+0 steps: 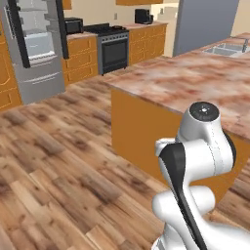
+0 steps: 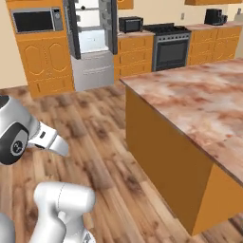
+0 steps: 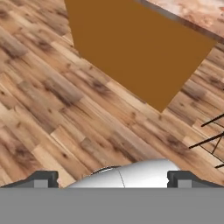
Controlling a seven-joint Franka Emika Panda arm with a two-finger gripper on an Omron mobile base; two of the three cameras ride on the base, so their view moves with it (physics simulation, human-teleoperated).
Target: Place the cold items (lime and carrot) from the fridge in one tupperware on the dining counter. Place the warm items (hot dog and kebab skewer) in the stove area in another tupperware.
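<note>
fridge [image 2: 92, 38] stands open at 12 o'clock across the floor; lime and carrot can't be made out inside. gripper [image 3: 113, 180] spread wide, holding nothing. risk, i judge: the base clipping the dining counter [image 2: 190, 95] corner at 2 o'clock. no readable writing.

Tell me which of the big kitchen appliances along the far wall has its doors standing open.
The fridge: both its upper doors are swung wide, showing white shelves inside. The black stove to its right has its oven door shut, and so does the built-in microwave on the left.
</note>
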